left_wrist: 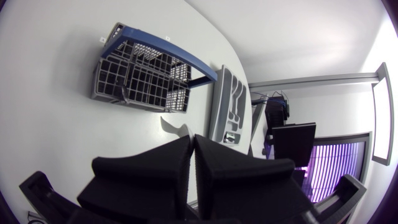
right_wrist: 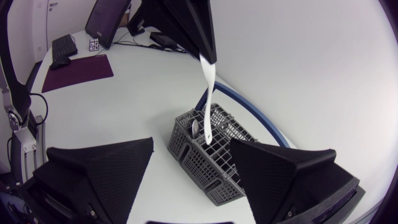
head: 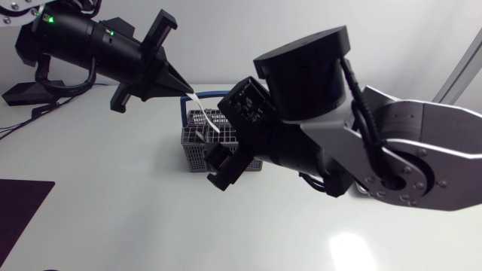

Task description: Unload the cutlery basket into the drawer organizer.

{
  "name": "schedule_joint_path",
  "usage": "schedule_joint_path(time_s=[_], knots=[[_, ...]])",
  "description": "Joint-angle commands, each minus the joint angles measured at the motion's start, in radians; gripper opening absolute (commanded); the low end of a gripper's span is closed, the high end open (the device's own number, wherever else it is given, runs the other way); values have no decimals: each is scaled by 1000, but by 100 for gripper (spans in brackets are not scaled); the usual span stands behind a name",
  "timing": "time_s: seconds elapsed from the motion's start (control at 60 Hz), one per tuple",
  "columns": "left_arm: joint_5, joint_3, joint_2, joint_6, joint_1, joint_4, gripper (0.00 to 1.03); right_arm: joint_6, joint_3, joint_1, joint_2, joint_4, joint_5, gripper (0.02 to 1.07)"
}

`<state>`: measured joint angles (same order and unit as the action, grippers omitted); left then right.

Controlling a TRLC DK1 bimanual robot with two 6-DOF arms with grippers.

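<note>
A grey cutlery basket (head: 200, 143) with a blue handle (right_wrist: 252, 109) stands mid-table. My left gripper (head: 183, 89) hangs above it, shut on the upper end of a white utensil (head: 205, 113) that slants down so its lower tip hangs in the air above the basket. The right wrist view shows the same utensil (right_wrist: 208, 99) hanging from the left gripper (right_wrist: 189, 31) over the basket (right_wrist: 214, 165). My right gripper (head: 221, 168) hovers open at the basket's near side, nothing between its fingers (right_wrist: 106, 177). The grey drawer organizer (left_wrist: 227, 106) lies to the right of the basket (left_wrist: 140, 78) in the left wrist view.
A dark purple mat (head: 21, 207) lies at the table's front left, also visible as the mat (right_wrist: 78, 71) in the right wrist view. My right arm (head: 339, 128) covers the table right of the basket. A metal piece (right_wrist: 196, 129) remains in the basket.
</note>
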<state>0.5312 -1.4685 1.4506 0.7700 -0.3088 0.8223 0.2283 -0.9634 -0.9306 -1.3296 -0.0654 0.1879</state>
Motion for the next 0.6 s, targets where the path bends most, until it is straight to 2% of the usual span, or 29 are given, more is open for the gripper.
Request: schedule_joint_path(time_s=[0.0, 0.067, 0.133, 0.25, 0.267, 0.45, 0.583], knots=[[53, 14, 30, 35, 11, 5, 4, 26, 25, -10, -17, 42, 4, 87], [89, 16, 36, 35, 16, 6, 4, 29, 18, -10, -37, 62, 10, 85], [118, 19, 39, 35, 17, 9, 4, 45, 15, -7, -59, 101, 10, 78], [148, 17, 39, 34, 20, 14, 4, 60, -1, -5, -108, 138, 18, 72], [154, 16, 37, 34, 20, 17, 4, 72, 0, -5, -120, 162, 24, 68], [161, 19, 34, 25, 22, 32, 4, 105, -1, -5, -157, 239, 58, 55], [185, 22, 34, 20, 28, 40, 4, 123, -9, -1, -181, 269, 79, 51]])
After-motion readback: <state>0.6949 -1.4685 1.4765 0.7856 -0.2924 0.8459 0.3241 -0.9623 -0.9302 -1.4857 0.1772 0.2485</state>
